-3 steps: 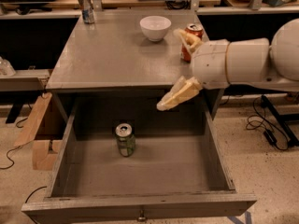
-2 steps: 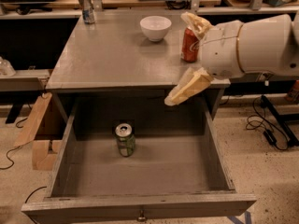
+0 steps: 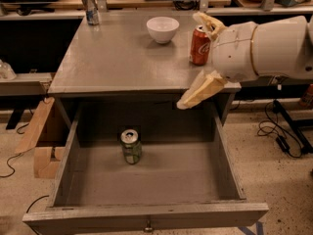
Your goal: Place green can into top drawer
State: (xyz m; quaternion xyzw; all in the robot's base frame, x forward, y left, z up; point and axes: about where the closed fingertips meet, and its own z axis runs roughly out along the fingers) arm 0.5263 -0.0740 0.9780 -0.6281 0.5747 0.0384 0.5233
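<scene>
Well, end effector (image 3: 188, 60) (jaws apart) beside cola can (image 3: 199, 45)

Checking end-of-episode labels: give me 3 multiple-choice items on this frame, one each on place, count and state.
1. Where is the green can?
A on the floor
B in the drawer
C in the bowl

2. How many cans stand on the tabletop?
A none
B two
C four

3. How is the gripper?
A open and empty, at the tabletop's right edge
B shut on the green can
C shut on the bowl

Answers:
1 B: it stands upright on the open drawer's floor.
2 B: the red can and the slim can at the back left.
3 A: its fingers are spread wide with nothing held between them.
</scene>
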